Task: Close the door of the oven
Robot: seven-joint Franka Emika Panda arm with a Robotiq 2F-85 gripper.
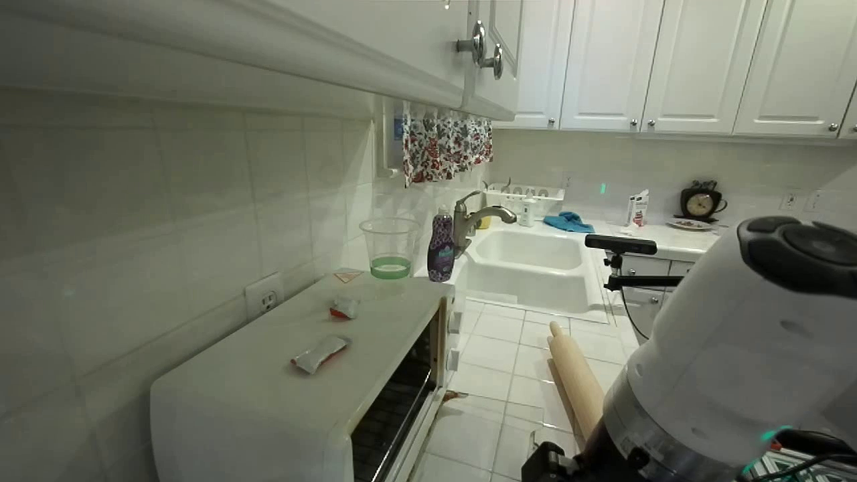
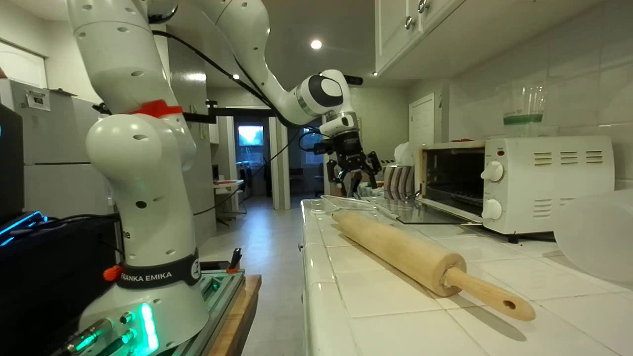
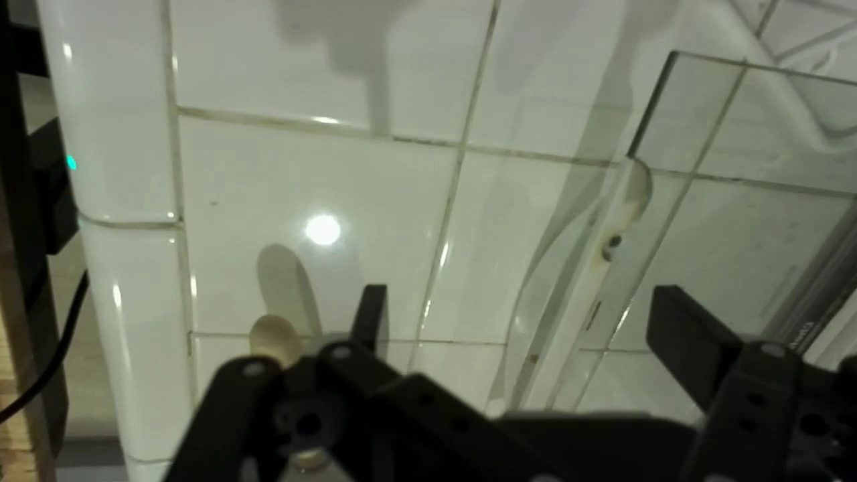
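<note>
The white oven (image 2: pixel 568 188) stands on the tiled counter with its dark cavity open; it also shows in an exterior view (image 1: pixel 248 415). Its door (image 2: pixel 428 213) is lowered and lies about level just above the counter. In the wrist view the door is a clear glass pane (image 3: pixel 750 254) with a pale handle bar (image 3: pixel 569 335) along its outer edge. My gripper (image 2: pixel 354 184) is open and empty, pointing down above the door's outer edge. In the wrist view the handle bar lies below and between the spread fingers (image 3: pixel 521 308). I cannot tell of any contact.
A wooden rolling pin (image 2: pixel 395 249) lies on the counter near the door; its handle end (image 3: pixel 274 338) shows in the wrist view. A clear tub (image 1: pixel 390 248) stands on the oven; a purple bottle (image 1: pixel 440 248) and the sink (image 1: pixel 535 288) are beyond it. Small packets (image 1: pixel 321 355) lie on top.
</note>
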